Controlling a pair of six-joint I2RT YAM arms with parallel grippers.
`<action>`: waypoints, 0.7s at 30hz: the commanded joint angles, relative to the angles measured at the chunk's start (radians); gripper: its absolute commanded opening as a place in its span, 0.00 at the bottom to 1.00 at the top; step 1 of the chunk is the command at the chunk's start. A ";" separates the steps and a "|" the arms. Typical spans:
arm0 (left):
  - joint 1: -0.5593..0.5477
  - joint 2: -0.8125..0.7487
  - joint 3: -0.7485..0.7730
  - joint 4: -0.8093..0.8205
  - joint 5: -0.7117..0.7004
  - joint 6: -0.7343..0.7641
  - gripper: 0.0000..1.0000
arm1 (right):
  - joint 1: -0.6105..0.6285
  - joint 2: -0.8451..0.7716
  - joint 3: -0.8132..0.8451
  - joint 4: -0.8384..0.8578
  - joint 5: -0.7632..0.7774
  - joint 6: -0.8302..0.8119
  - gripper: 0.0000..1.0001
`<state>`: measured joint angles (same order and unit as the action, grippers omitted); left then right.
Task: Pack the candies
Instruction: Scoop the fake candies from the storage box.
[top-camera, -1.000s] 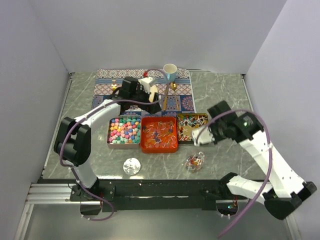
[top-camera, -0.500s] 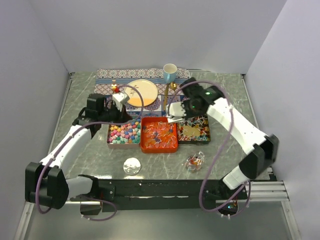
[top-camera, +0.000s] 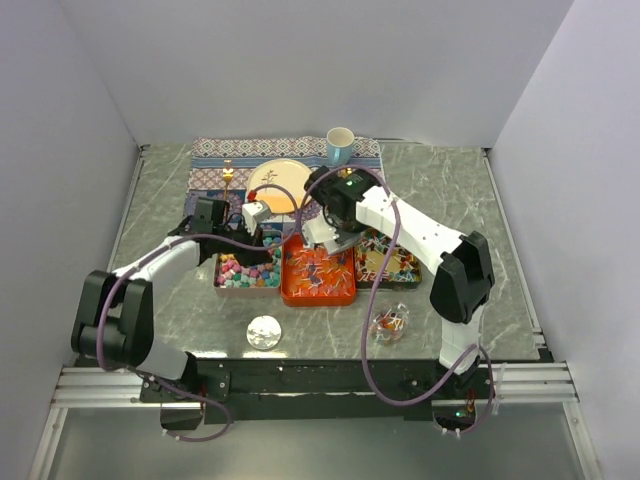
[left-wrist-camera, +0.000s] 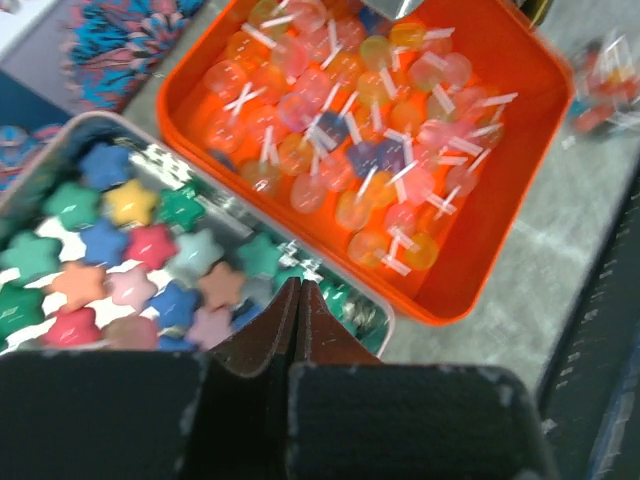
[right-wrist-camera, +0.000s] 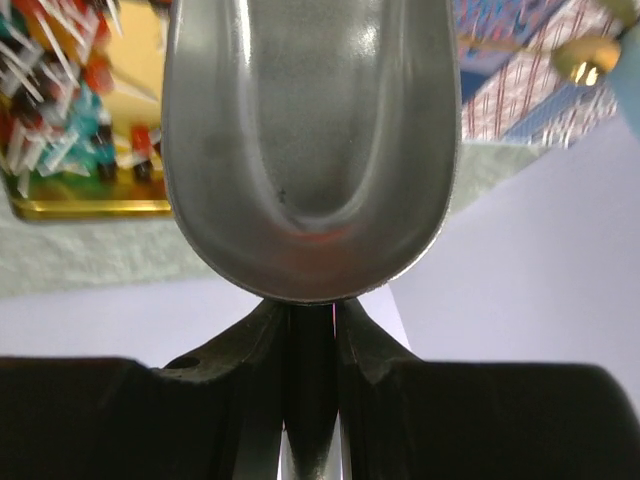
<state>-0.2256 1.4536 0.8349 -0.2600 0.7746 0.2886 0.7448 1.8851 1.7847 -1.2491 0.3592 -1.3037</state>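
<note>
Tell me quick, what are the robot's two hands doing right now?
Left gripper: shut, holding nothing.
Right gripper: shut on the metal scoop.

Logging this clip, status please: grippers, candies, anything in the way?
Left gripper shut, empty, over the star candies. Right gripper shut on the scoop, over the orange tin. Nothing seen in the way.
</note>
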 joint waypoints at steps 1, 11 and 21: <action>0.011 0.060 -0.023 0.146 0.137 -0.185 0.01 | 0.022 -0.049 -0.056 0.011 0.201 -0.057 0.00; 0.025 0.114 -0.076 0.311 0.130 -0.370 0.01 | 0.051 0.017 -0.118 0.070 0.357 -0.036 0.00; 0.042 0.211 -0.036 0.318 0.166 -0.485 0.01 | 0.083 0.138 -0.062 0.042 0.530 0.004 0.00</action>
<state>-0.1886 1.6543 0.7727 0.0059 0.8833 -0.1310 0.8192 1.9724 1.6775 -1.1667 0.7483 -1.3235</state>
